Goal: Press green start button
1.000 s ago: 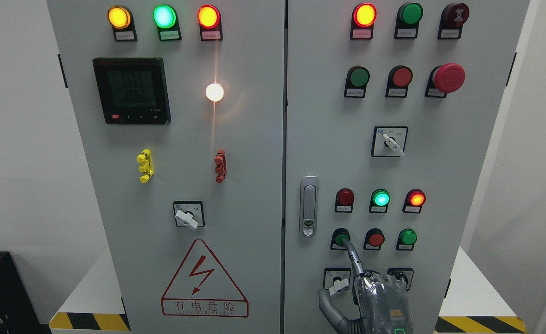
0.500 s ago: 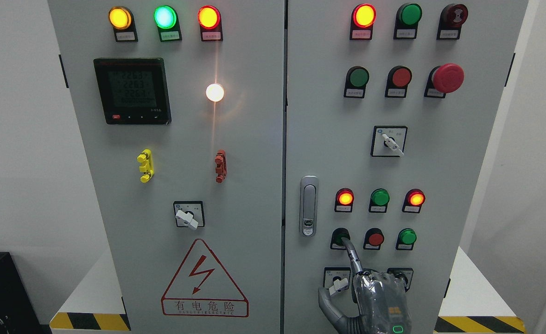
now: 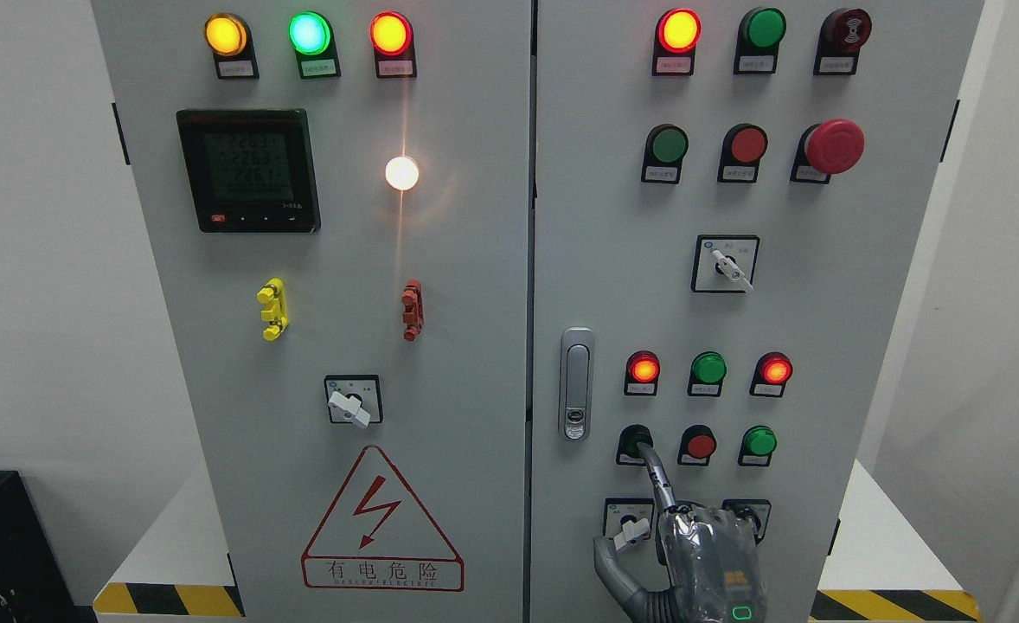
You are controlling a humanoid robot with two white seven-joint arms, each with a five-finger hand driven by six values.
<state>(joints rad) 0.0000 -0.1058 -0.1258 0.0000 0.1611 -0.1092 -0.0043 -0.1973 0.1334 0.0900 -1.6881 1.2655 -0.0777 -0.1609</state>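
One robot hand (image 3: pixel 707 554), my right, rises at the cabinet's lower right, fingers curled, index fingertip (image 3: pixel 644 450) touching the round green start button (image 3: pixel 634 439) at the left of its row. I judge the press under way; next, withdraw straight back.

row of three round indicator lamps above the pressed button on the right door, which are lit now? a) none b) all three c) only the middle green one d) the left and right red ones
d: the left red lamp and right red lamp glow, while the middle green lamp is dark.
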